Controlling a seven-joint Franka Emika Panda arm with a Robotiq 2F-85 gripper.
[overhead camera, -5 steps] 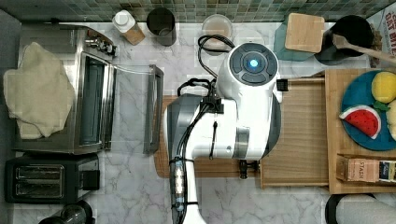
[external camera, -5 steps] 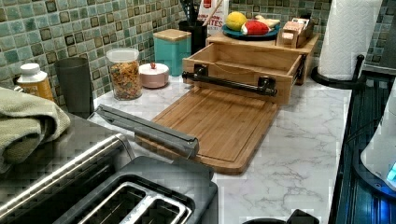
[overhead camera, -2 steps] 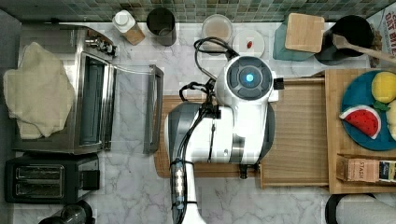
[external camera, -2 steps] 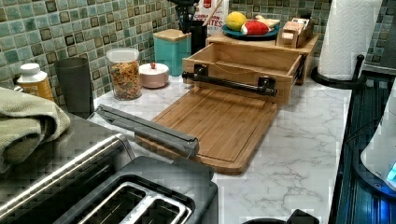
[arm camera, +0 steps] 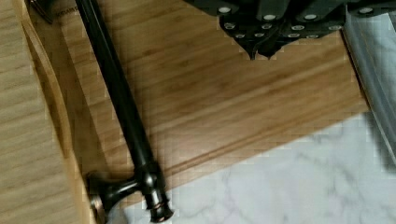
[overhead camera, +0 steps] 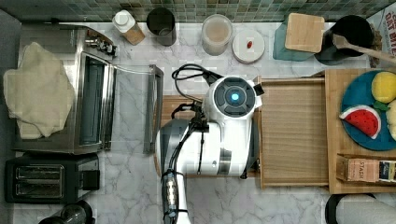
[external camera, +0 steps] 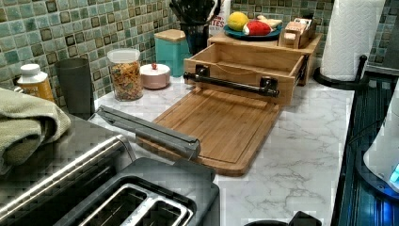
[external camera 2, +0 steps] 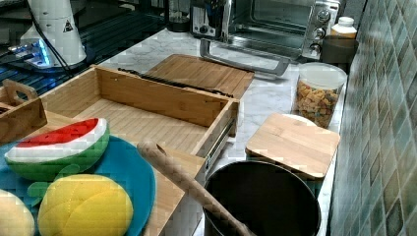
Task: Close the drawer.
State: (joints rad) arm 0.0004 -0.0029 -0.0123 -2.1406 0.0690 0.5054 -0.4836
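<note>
Drawer open (left view); wrist view: gripper seemingly closed over cutting board

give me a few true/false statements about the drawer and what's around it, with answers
1. The drawer is pulled out. True.
2. The drawer has fruit inside. False: its bottom is bare; the watermelon lies on a blue plate on the stand above.
3. The handle is a black bar. True.
4. The cutting board lies inside the drawer. False: it lies on the counter in front of the handle.
5. The gripper is clamped on the handle. False: in the wrist view it hangs over the cutting board, apart from the bar.
</note>
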